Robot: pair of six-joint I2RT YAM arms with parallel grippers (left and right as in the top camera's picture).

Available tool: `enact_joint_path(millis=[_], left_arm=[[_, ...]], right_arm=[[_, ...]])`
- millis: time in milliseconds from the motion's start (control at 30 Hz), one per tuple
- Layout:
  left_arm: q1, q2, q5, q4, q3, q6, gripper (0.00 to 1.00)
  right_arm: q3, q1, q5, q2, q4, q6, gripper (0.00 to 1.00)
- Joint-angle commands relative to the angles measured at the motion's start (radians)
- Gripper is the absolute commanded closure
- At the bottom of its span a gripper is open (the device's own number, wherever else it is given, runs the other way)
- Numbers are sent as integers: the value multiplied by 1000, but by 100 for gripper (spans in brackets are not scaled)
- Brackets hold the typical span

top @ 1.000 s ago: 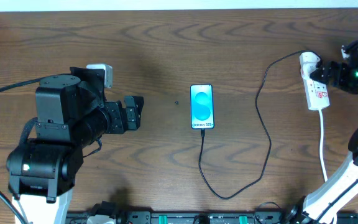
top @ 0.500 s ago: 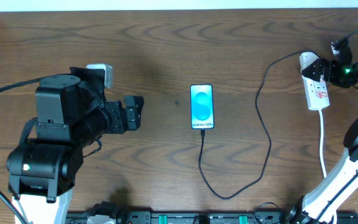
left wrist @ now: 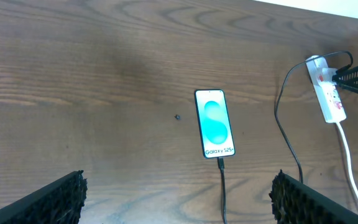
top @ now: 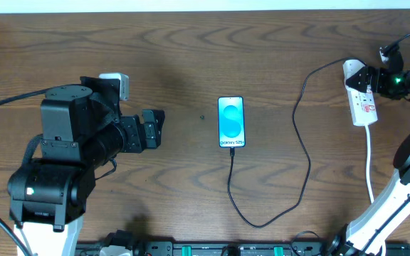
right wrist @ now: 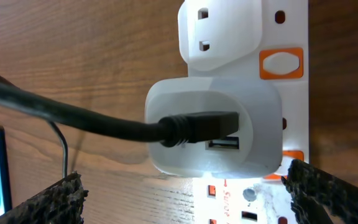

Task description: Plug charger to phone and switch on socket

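The phone (top: 232, 121) lies flat mid-table with its blue screen lit; it also shows in the left wrist view (left wrist: 215, 123). The black charger cable (top: 308, 160) runs from the phone's near edge, loops right and goes up to a white plug (right wrist: 213, 134) seated in the socket strip (top: 364, 103). The strip shows orange-red switches in the right wrist view (right wrist: 283, 63). My right gripper (top: 367, 80) is open, hovering just above the strip's plug end, its fingers (right wrist: 185, 199) either side. My left gripper (top: 155, 126) is open and empty, left of the phone, fingers wide (left wrist: 179, 199).
The strip's white lead (top: 370, 163) runs toward the near right corner. A small dark speck (top: 202, 118) lies left of the phone. A white camera (top: 117, 82) sits on the left arm's wrist. A black rail (top: 212, 249) lines the front edge.
My right gripper has shifted slightly left and farther back over the strip's plug end, then held still. The phone, cable and left arm have not moved.
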Motion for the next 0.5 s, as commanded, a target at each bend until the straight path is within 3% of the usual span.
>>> enact_joint_path(millis=[0, 467], left_arm=[[3, 3, -10, 0, 4, 17, 5], [3, 3, -10, 0, 4, 17, 5]], right_arm=[[-27, 13, -1, 6, 12, 7, 1], [-86, 84, -17, 6, 39, 28, 1]])
